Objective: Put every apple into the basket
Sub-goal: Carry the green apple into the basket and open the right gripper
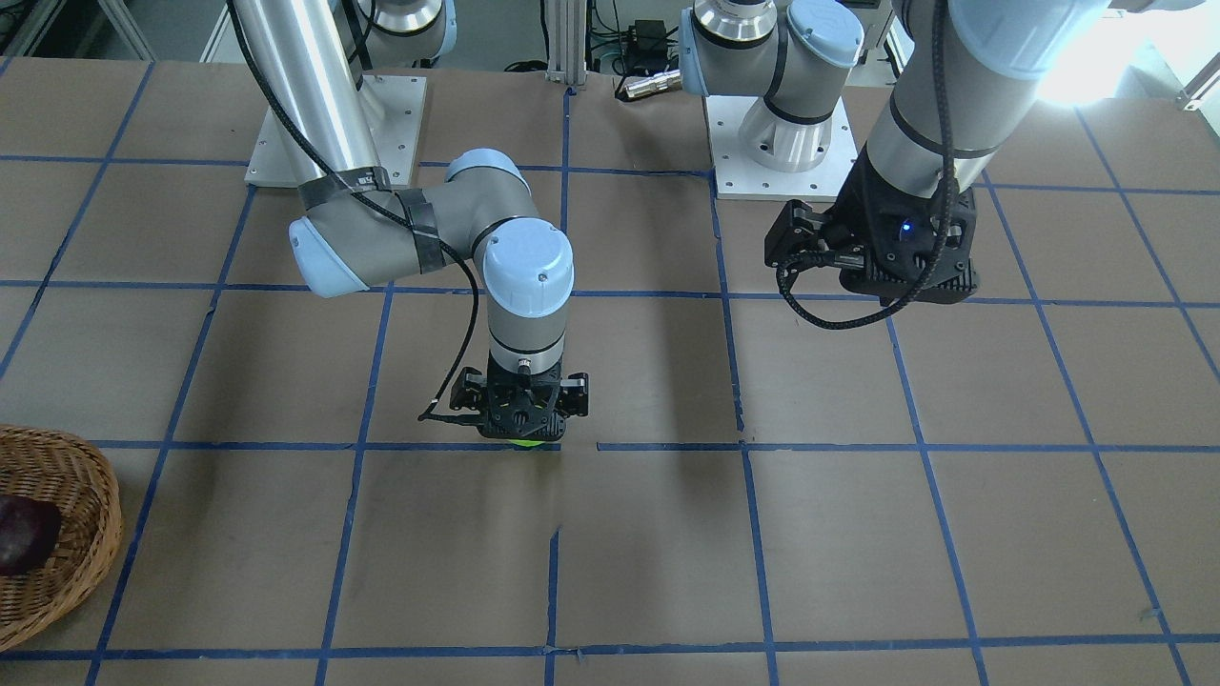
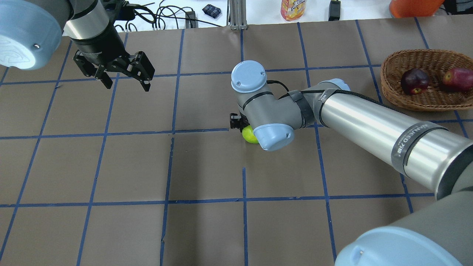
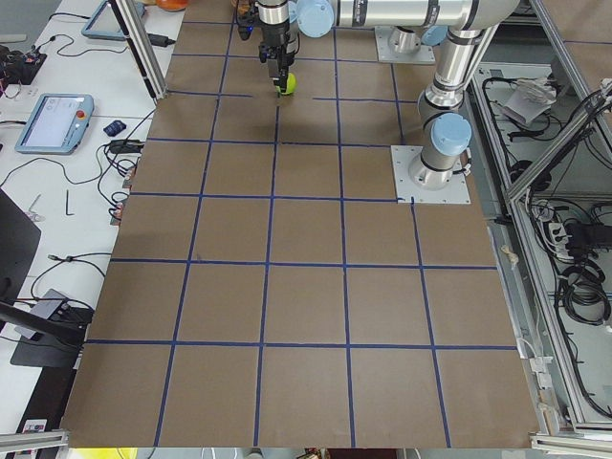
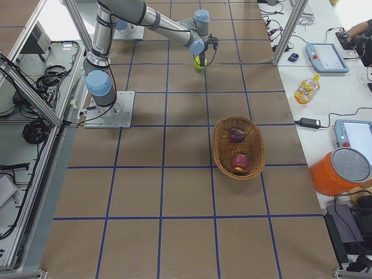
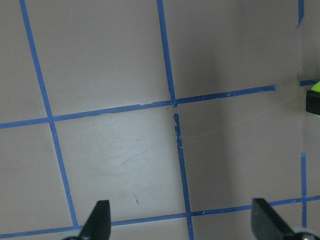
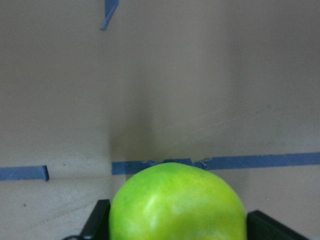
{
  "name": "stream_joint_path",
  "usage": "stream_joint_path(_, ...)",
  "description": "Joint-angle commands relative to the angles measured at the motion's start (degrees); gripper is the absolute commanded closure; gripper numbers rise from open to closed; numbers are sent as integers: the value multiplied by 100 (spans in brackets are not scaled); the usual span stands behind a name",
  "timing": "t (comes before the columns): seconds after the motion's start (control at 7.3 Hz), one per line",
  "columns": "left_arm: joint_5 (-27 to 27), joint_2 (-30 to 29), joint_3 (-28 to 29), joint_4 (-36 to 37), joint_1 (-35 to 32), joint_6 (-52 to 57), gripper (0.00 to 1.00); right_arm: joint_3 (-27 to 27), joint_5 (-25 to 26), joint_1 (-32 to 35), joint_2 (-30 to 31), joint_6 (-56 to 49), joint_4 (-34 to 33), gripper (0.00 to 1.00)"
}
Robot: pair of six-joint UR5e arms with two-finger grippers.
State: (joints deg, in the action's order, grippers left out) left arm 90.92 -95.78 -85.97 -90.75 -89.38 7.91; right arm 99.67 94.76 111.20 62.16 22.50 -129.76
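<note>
The bright lime green apple sits mid-table on a blue tape line, mostly hidden under my right wrist. In the right wrist view the green apple fills the gap between the two fingers, which stand at both its sides. My right gripper is only starting to close on it, down at the table. The wicker basket stands at the far right and holds the dark maroon apple and the red apple. My left gripper is open and empty, above the table at the far left.
Brown paper with a blue tape grid covers the table. Beyond the far edge are a juice bottle, cables and an orange container. The two arm bases stand on white plates at the robot's side.
</note>
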Motion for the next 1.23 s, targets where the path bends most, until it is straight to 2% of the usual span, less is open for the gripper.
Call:
stream_joint_path(0.0,-4,-37,72,-4,0,0,0,-542,-37,-106,138,-96,1069,83)
stream_joint_path(0.41,-22,-37,72,-4,0,-9,0,-781,-159,-474,164,-280,1198,88)
stream_joint_path(0.55,-31,-37,72,-4,-9,-70,0,-1209,-160,-946,321,-525,1581,88)
stream_joint_path(0.68,-118,-46,72,-4,-53,-209,0,-1709,-212,-1629,427,-1485,2394,88)
stream_joint_path(0.82,-58,-11,81,-4,-123,-219,0,-1966,-369,-2445,393,-2660,2820,88)
stream_joint_path(0.96,-31,-11,81,-4,-141,-237,0,-2056,-562,-3350,358,-4030,2876,88)
stream_joint_path(1.1,-22,-2,72,-4,-150,-237,0,-2065,-547,-3968,323,-4852,2842,88)
